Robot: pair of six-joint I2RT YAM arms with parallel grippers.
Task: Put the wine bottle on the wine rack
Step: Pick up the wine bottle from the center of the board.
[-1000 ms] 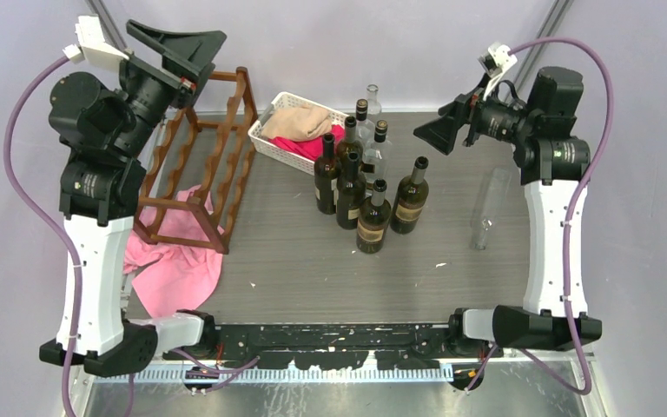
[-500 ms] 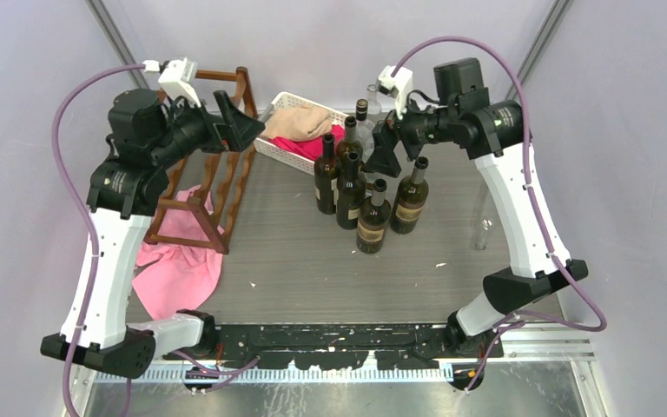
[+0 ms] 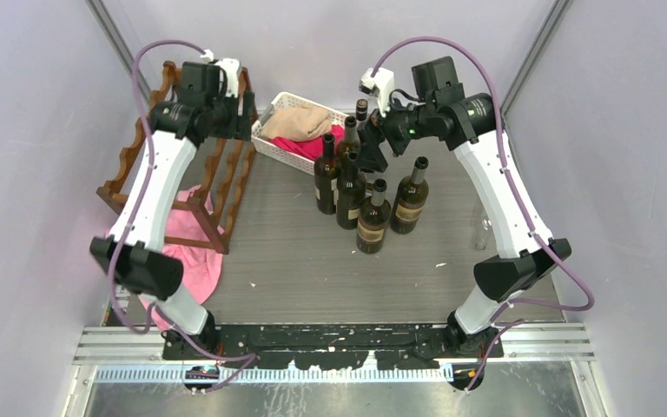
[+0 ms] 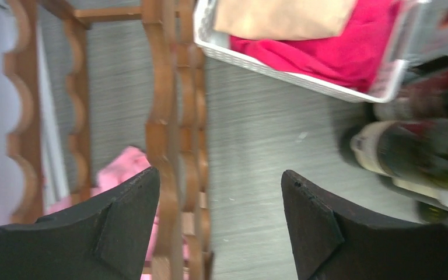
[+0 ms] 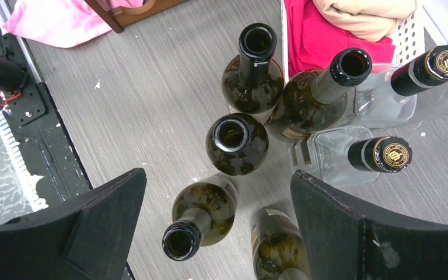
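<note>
Several dark green wine bottles stand upright in a cluster mid-table. Seen from above in the right wrist view, one open-mouthed wine bottle sits at the centre, with another between the fingers' line. My right gripper hangs open above them, touching none, and its place in the top view is over the cluster. The reddish-brown wine rack stands at the left. My left gripper is open over its far right end, with the scalloped rails below its left finger and nothing held.
A white basket with tan and red cloths sits behind the bottles, and its rim also shows in the left wrist view. Two clear bottles with black caps stand beside the green ones. A clear bottle lies alone on its side at the right. A pink cloth lies under the rack's near end.
Both arms have swung away from the sides and lowered their grippers. The left gripper now hangs over the rack's far end, the right one over the bottle cluster. No bottle has moved.
</note>
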